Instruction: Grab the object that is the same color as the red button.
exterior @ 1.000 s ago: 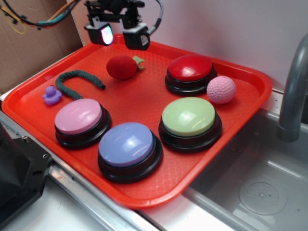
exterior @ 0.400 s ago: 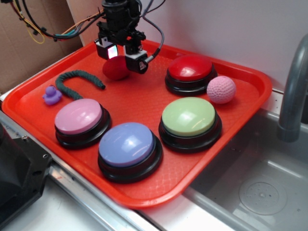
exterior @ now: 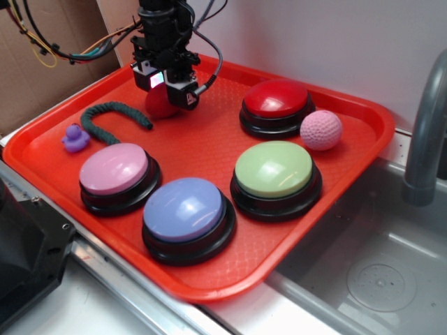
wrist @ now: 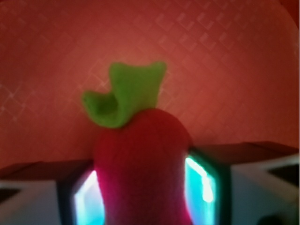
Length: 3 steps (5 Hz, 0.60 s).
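Note:
The object (exterior: 159, 105), a small red fuzzy toy with a green stem, lies at the back left of the red tray (exterior: 202, 139). My gripper (exterior: 171, 94) stands straight over it, one finger on each side, and hides most of it. In the wrist view the object (wrist: 140, 159) fills the whole gap between the glowing pads (wrist: 199, 183), and its sides press against both. My gripper (wrist: 143, 192) is shut on it, and the stem points away from me. The red button (exterior: 275, 98) sits to the right, apart from the gripper.
A pink dimpled ball (exterior: 321, 130) rests against the red button. The green button (exterior: 274, 169), blue-purple button (exterior: 183, 209) and pink button (exterior: 114, 168) fill the tray's front. A purple duck (exterior: 75, 138) and green rope (exterior: 112, 115) lie at the left. A sink (exterior: 377, 279) and faucet (exterior: 426, 125) are at the right.
The gripper came down from above the tray's back edge onto the object and closed its fingers around it. The toy shifted slightly left.

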Available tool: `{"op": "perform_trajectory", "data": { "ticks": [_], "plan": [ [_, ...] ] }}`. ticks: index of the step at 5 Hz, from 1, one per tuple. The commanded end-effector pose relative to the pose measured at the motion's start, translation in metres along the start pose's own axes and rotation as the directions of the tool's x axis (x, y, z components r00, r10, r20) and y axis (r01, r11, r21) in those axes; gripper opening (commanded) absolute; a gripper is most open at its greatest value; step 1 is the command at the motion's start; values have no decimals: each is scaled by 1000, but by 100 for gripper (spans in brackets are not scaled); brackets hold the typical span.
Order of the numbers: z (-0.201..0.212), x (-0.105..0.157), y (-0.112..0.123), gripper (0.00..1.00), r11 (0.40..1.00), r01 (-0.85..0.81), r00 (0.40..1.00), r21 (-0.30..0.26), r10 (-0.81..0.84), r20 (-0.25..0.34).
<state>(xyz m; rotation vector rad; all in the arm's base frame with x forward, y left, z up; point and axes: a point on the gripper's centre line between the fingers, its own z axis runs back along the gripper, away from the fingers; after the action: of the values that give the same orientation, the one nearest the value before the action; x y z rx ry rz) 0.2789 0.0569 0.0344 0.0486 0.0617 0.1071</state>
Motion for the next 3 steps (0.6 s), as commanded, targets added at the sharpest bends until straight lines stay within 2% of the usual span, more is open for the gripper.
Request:
{"op": "perform_trajectory", "data": {
  "ticks": [1, 2, 3],
  "plan": [
    [35, -1, -7, 0, 1000, -1, 996, 5, 0, 94],
    [86, -13, -17, 0, 998, -27, 980, -57, 37, 194],
    [134, -35, -16, 0, 988, -101, 952, -116, 130, 278]
  ]
}}
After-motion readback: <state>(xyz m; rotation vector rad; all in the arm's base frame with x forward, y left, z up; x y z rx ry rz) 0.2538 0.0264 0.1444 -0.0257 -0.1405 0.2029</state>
